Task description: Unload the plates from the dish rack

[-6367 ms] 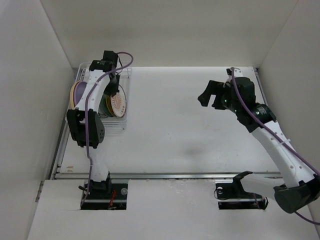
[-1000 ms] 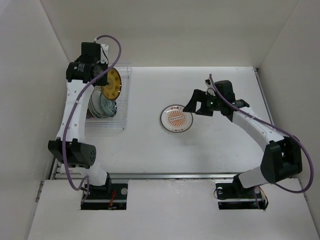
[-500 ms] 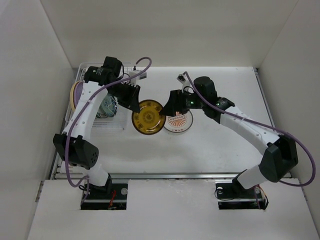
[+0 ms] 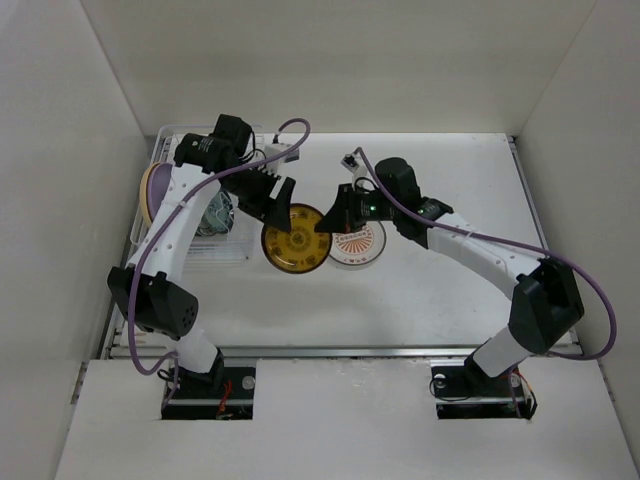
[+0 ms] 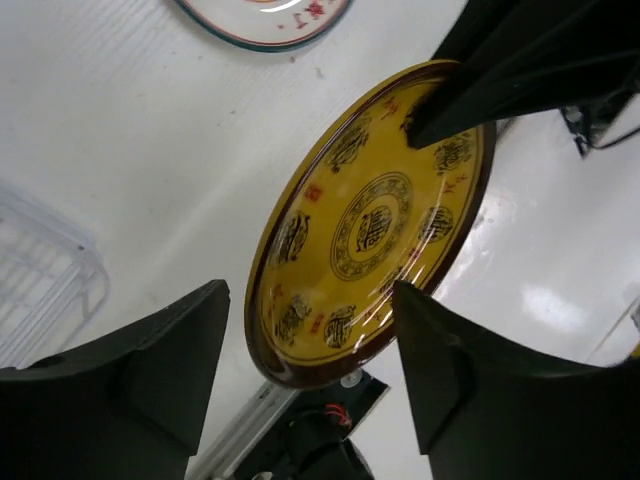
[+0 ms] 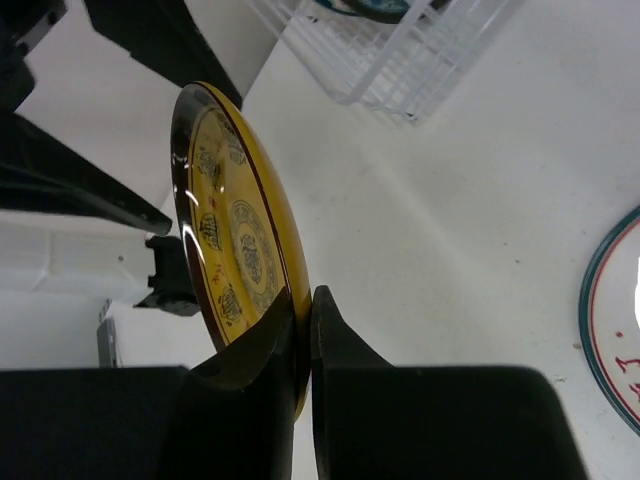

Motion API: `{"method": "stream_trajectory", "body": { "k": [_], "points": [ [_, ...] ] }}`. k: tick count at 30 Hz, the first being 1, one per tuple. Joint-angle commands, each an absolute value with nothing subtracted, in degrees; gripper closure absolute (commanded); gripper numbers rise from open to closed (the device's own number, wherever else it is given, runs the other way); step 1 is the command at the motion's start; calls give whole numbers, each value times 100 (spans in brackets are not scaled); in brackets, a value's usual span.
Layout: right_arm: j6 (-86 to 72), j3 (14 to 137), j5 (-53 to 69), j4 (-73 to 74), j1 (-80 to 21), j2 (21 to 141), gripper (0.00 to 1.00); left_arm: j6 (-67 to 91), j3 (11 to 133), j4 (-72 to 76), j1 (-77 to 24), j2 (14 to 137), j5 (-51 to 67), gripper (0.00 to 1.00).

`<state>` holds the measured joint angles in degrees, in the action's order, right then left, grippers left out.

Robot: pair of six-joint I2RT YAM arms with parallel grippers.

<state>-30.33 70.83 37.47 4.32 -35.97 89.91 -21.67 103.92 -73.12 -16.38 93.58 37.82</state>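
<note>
1. At the far left the dish rack (image 4: 225,252) holds a tan plate (image 4: 150,190) and some bluish plates (image 4: 215,212), standing on edge in its slots. They are left to unload.
2. My left gripper (image 5: 308,300) is spread wide, a finger on either side of the yellow plate (image 4: 293,238) with a gap showing at each. 1 second ago it held that plate up over the rack. Since then it has carried it out over the tabletop (image 4: 450,170) and let go.
3. The yellow plate hangs between my 2 arms, just right of the rack and beside the plate already put down. It is round, so it has no long axis. Its patterned face is turned up toward the overhead camera, close to level, though I cannot tell the exact tilt.
4. My right gripper (image 6: 303,310) is pinching the plate's right rim, 1 finger on each face. I judge the handover done, so setting it down falls to this arm.
5. The sunburst plate (image 4: 365,250) lies flat on the tabletop, partly under my right gripper.
</note>
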Motion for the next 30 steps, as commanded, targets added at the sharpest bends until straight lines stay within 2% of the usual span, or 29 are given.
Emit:
{"method": "stream_trajectory", "body": {
  "k": [1, 3, 4, 8, 11, 19, 22, 26, 27, 30],
  "points": [
    [-3313, 7014, 3236, 271, -3560, 8719, 100, -1602, 10468, -6927, -1714, 9141, 2907, 34],
    [-3480, 7075, 2595, 735, -3393, 8657, 100, -1232, 10520, -6663, -1714, 9141, 2096, 1],
    [-3681, 7075, 2375, 904, -3288, 8596, 100, -1065, 10590, -6445, -1714, 9080, 1239, 1],
    [-4121, 6935, 1706, 1502, -2480, 8481, 100, -519, 10722, -6022, -1556, 9079, -889, 1],
    [-4350, 6645, 1231, 1915, -1681, 8358, 100, -518, 10723, -5907, -1267, 9237, -1641, 1],
    [-4667, 5503, 1001, 1820, 401, 8077, 100, -598, 10538, -5960, -721, 9878, -1881, 1],
    [-4667, 5169, 1090, 1574, 772, 8305, 100, -650, 10354, -5836, -580, 10001, -1715, 7],
    [-4615, 4931, 1538, 1336, 1378, 8692, 100, -852, 10222, -5836, -580, 10116, -1609, 21],
    [-4614, 4861, 1538, 1336, 1432, 8805, 100, -853, 10222, -5836, -580, 10177, -1608, 28],
    [-4466, 4799, 1460, 1336, 1494, 8912, 84, -905, 10222, -5836, -580, 10309, -1608, 32]
  ]
}}
